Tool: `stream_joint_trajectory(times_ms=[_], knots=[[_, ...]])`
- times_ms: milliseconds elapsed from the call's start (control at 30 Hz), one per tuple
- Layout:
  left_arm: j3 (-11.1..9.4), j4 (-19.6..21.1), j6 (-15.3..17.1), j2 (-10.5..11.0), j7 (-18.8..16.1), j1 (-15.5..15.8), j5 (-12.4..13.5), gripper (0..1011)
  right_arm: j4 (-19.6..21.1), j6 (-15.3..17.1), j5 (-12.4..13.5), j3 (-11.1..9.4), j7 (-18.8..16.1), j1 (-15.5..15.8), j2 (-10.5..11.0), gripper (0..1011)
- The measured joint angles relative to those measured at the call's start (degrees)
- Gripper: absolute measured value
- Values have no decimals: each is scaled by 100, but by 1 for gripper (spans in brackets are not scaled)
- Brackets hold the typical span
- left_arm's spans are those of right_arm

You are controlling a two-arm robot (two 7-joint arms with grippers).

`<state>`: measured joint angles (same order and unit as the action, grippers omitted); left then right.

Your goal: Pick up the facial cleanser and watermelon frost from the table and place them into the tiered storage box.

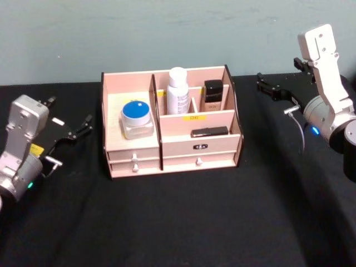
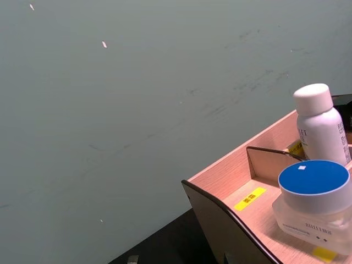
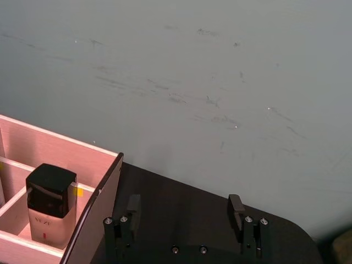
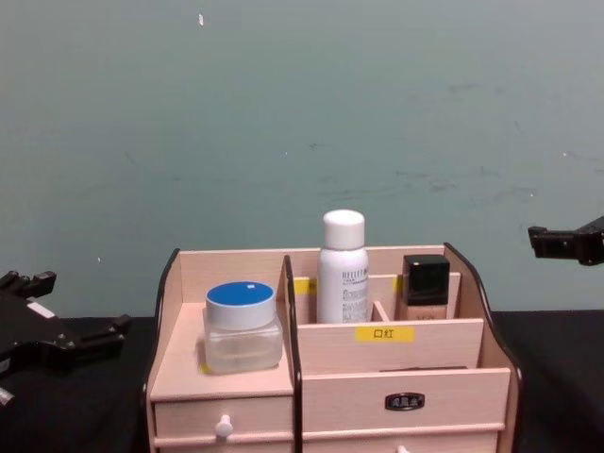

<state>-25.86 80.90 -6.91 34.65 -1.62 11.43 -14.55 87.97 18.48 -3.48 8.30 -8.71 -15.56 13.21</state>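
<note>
Tiered storage box (image 1: 167,142) of pale wood sat mid-table, already holding a white cylindrical bottle (image 1: 177,89) and a clear blue-lidded jar (image 1: 136,119). Left gripper (image 1: 71,129) and right gripper (image 1: 271,89) flanked it, fingers parted, empty; we judged clean withdrawal remained.

In the chest view the tiered storage box (image 4: 330,377) is cut off at the bottom edge, its lower drawers lost. The left wrist view crops the blue-lidded jar (image 2: 314,203) at the right edge. Print on the front divider's yellow label reads 口红.
</note>
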Motion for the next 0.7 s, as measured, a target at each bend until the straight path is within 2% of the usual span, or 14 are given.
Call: stream_joint_trajectory(times_ms=[700], knots=[[0, 0, 0, 0, 0, 0, 0, 1010, 16, -5, 11, 7, -10, -9, 11, 1002]])
